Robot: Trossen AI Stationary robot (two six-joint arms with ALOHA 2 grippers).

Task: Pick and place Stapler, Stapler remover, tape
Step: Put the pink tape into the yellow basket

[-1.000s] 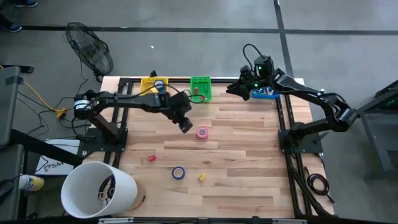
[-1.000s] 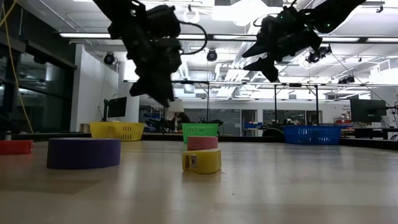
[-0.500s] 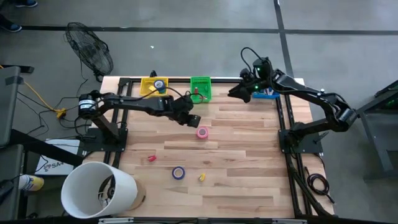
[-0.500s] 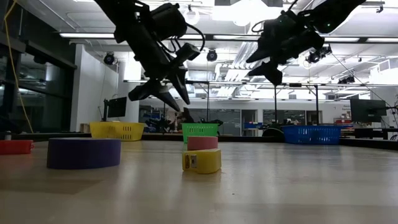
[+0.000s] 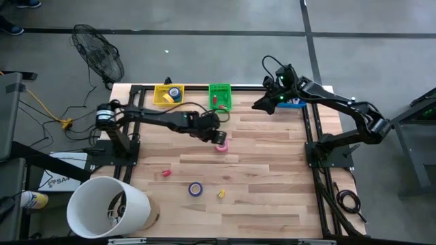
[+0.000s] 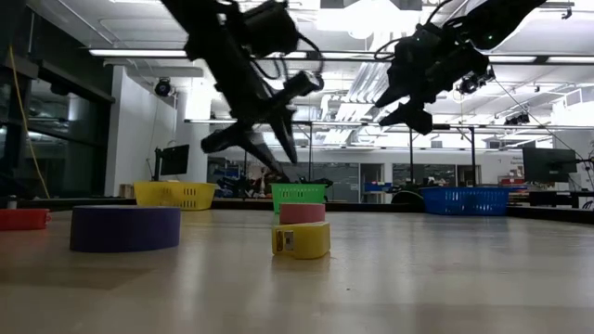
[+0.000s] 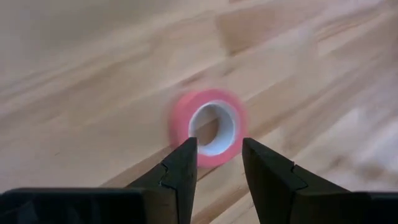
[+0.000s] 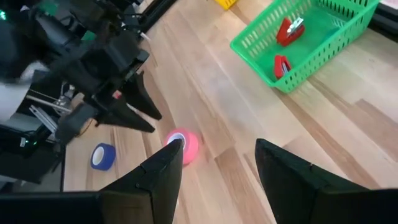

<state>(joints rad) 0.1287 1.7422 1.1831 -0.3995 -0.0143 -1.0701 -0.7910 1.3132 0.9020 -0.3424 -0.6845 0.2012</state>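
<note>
The left gripper (image 5: 219, 135) hangs just above the pink tape roll (image 5: 222, 144) near the middle of the table (image 5: 272, 184), its fingers (image 7: 180, 171) parted and empty, with the roll's open centre showing between them in the left wrist view. The likeliest trouble, as I judge it, is a poor straddle: the roll lies flat, so if the fingers come down off-centre, one may land on the rim and push the roll sideways instead of closing on its wall. A light ring like this could also slide or tip up on the smooth wood. The right gripper (image 5: 257, 105) waits high at the far right beside the blue basket (image 5: 291, 103), fingers apart and holding nothing. The purple tape roll (image 5: 195, 189) and small yellow object lie well apart on the near side, out of the way; the green basket (image 5: 219, 95) and yellow basket (image 5: 168, 93) stand along the far edge.
</note>
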